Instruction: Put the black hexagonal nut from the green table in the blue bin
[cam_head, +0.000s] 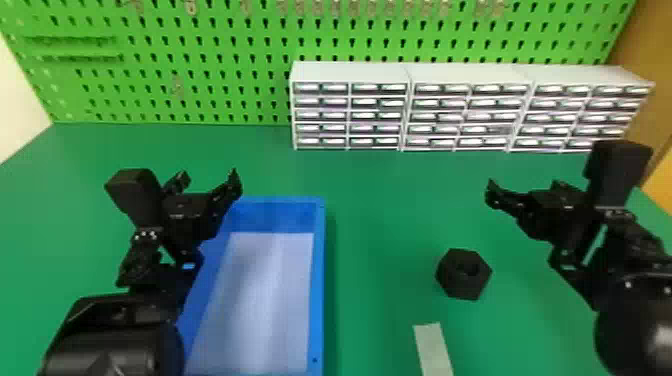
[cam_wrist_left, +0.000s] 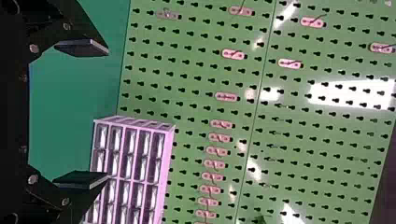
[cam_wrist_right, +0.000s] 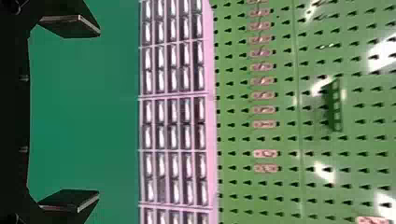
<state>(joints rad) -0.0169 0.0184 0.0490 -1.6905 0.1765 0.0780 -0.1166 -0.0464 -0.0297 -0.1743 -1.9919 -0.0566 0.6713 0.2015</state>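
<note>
1. Found left gripper raised by the upper left part of the bin, fingers spread wide, holding nothing. Best left idle, and kept out of the drop path.
2. Found blue bin on the green surface, pale inside, with walls standing all round the visible part. Treat near side wall as the obstacle for the carry: lift well above rim before crossing, then lower over the middle of the floor and release gently.
3. Noted pale strip lying flat, close to the nut. Avoid dragging across it.
4. Found black hexagonal nut on the surface, between bin and right gripper, hole facing upward, gripped by nothing. Expect a rigid, chunky piece, likely to turn if pinched on corners.
5. Noted drawer units standing behind, against the pegboard. Approach without swinging toward them.
6. Found right gripper raised beyond the nut, fingers wide apart and empty. Judge pick-up as the step in hand, best given to this side. Centre above the nut, align fingers with two opposite flats, descend level, stop short of pressing the surface, close evenly, and confirm hold before lifting.
</note>
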